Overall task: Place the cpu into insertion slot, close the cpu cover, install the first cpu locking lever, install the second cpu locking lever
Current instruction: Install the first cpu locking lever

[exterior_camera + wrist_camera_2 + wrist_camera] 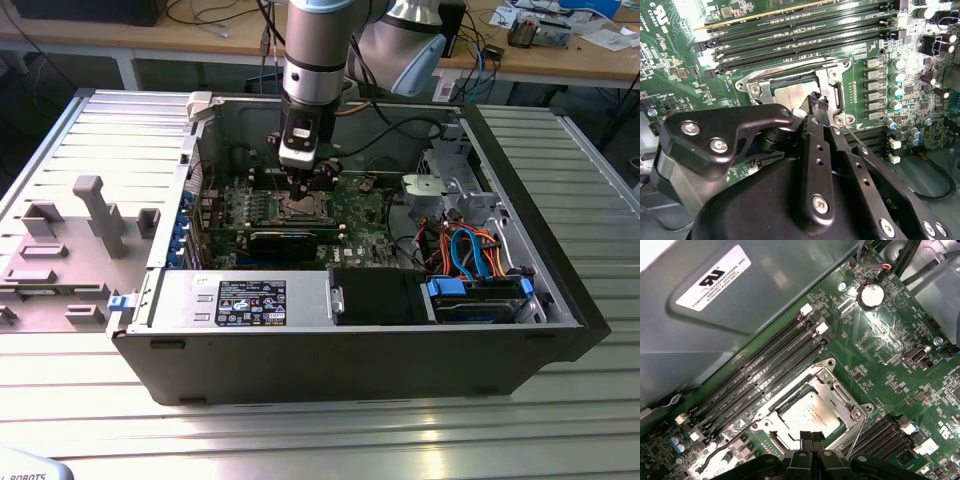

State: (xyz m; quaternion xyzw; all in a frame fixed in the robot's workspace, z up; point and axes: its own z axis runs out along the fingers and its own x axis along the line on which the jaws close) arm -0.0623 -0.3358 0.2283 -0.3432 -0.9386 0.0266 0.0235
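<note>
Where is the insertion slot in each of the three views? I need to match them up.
Exterior view: insertion slot directly under the hand.
Second wrist view: its silvery rim just beyond the hand.
First wrist view: its rim just beyond the hand, cpu inside.
Shared landmark: the long memory slots beside it.

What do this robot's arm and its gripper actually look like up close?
The arm is a thick silver-grey tube with pale blue joint caps and a black band. The gripper is black, built of flat angular links dotted with silver screws and small holes.
</note>
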